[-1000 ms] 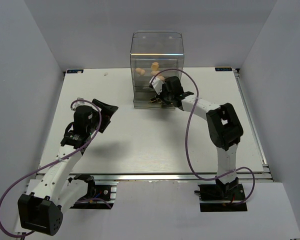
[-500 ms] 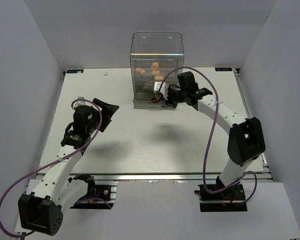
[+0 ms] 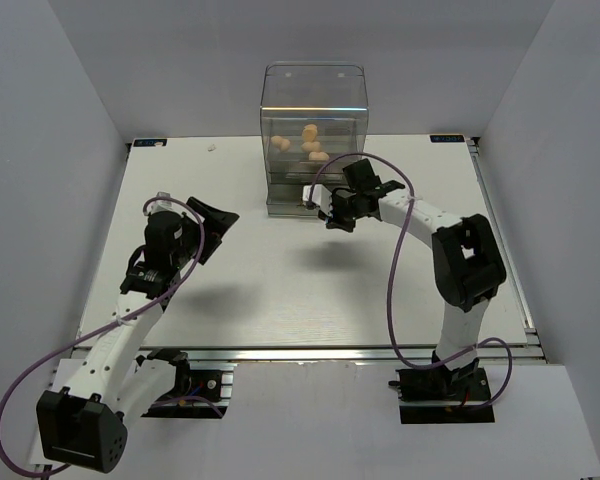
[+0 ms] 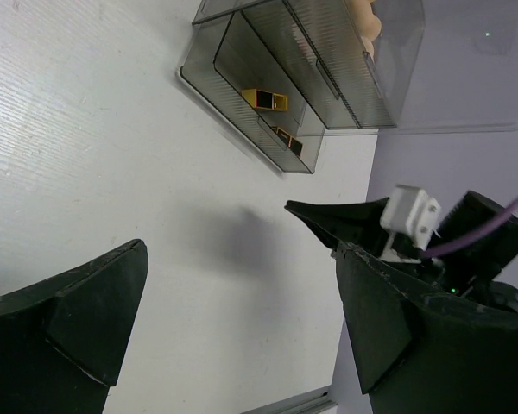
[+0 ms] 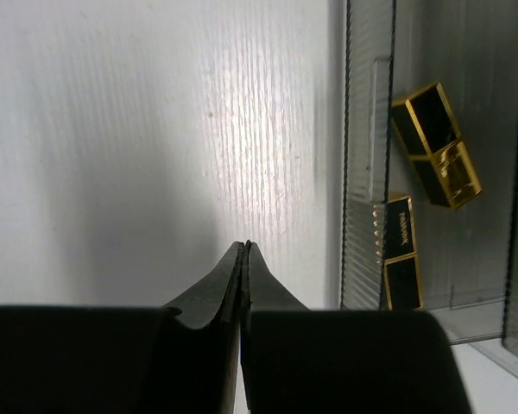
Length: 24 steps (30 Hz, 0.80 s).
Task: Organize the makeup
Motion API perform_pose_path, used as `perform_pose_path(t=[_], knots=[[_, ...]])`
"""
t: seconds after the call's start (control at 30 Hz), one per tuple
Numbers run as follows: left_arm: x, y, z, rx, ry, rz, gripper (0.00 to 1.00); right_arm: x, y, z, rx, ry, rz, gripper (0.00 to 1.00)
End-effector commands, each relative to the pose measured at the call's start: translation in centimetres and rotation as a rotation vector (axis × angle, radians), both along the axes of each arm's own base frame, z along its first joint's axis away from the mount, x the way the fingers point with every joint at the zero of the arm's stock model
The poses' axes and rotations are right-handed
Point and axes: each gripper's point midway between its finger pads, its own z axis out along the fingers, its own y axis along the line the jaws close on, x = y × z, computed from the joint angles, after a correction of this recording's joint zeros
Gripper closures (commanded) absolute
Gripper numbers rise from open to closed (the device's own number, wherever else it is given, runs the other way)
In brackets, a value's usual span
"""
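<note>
We see right gripper jaws pressed together, empty; left gripper jaws wide apart. Two black-and-gold lipstick tubes lie just right of right jaws, in bottom drawer of clear plastic drawer box. We judge tubes light, rigid, slick: pinch flat sides mid-length.

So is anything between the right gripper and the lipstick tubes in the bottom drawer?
Yes. The bottom drawer's clear front wall stands between the shut right gripper and the two lipstick tubes, which lie inside just behind it. Nothing else visible lies between them.
</note>
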Motion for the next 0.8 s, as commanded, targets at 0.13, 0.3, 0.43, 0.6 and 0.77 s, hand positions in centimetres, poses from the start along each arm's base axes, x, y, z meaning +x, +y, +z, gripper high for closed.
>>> perform_pose_path(t=[0.13,0.3,0.43,0.6,0.77], knots=[[-1.0,0.5,0.3,0.026,-0.018,-0.002,0.02,3.5,0.7,-0.8,-0.055,-0.104,-0.074,1.0],[-1.0,0.5,0.1,0.021,-0.008,0.002,0.02,5.7,1.3,-2.0,-0.083,-0.131,-0.094,1.0],[-0.7,0.8,0.3,0.043,-0.001,0.01,0.02,6.9,1.8,-2.4,-0.088,-0.145,-0.096,1.0],[-0.7,0.9,0.1,0.048,0.012,0.013,0.02,8.3,2.6,-2.8,-0.096,-0.211,-0.122,0.96],[-0.5,1.0,-0.1,0.053,0.023,0.018,0.02,9.2,2.6,-2.9,-0.094,-0.252,-0.158,0.49]])
